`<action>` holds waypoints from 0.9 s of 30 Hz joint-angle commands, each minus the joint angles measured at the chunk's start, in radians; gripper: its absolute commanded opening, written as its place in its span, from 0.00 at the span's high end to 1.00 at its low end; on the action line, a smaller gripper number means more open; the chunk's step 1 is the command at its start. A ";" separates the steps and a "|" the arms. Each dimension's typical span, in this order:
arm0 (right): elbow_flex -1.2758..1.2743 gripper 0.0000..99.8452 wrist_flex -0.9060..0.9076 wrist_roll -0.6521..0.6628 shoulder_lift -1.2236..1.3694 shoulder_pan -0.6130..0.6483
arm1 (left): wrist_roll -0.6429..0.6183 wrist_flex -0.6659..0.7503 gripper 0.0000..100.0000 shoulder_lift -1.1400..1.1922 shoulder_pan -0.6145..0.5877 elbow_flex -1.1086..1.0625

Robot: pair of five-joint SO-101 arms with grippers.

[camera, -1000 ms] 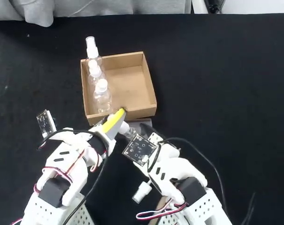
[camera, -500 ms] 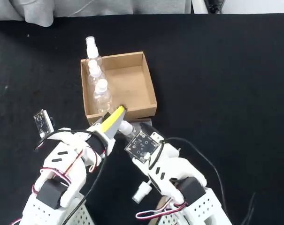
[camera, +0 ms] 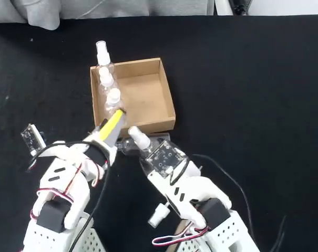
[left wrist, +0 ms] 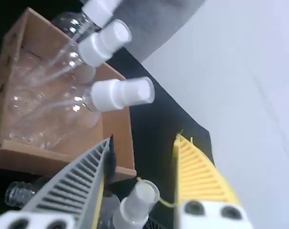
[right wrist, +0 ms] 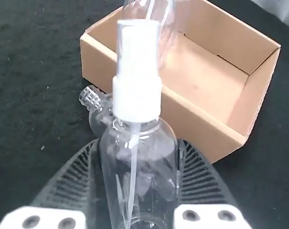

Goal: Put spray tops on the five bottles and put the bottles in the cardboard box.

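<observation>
High view: pinched bottle between jaws of right gripper, six o'clock of box. Held left gripper spread-jawed at seven o'clock.

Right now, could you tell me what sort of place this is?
Likely a robotics lab bench: a black-clothed table, left arm and right arm, a cardboard box holding spray bottles.

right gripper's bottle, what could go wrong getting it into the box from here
1. The left gripper hangs open over the box's near wall, where the right gripper's capped bottle may go; they could collide.
2. The three bottles in the box could get knocked.
3. The uncapped bottle lying before the box could be nudged away.
</observation>
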State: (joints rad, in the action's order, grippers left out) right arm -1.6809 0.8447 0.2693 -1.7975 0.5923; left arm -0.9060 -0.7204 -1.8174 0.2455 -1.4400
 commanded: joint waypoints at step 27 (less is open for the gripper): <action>0.151 0.91 -0.038 -0.026 -0.128 0.018 | -0.005 -0.002 0.81 -0.008 -0.124 -0.002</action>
State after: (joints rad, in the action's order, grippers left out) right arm -1.6226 0.8447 0.2539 -1.7975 0.5923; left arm -0.9060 -0.7204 -1.8159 0.1212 -1.4584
